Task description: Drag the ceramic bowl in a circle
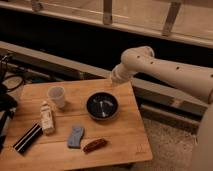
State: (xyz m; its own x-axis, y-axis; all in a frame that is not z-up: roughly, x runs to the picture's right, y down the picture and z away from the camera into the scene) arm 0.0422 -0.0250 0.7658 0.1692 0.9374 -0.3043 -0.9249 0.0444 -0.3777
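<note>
Camera view, fingers (104, 100) at ceramic bowl (92, 111), grip cannot tell; cup (56, 95), bottle (47, 119), sponge (75, 136) nearby

I record, on the table (125, 142): a white cup (56, 95); a bottle (47, 118) just in front of the cup; a black box (27, 137) front-left of it; a blue sponge (75, 136) and a brown packet (94, 145) front-right of it.

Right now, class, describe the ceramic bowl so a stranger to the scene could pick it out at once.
Start at the wooden table. Right of its middle, just beneath the gripper of the white arm, sits the ceramic bowl. It alone is dark, round and glossy; the white cup to its left is smaller and pale.
</note>
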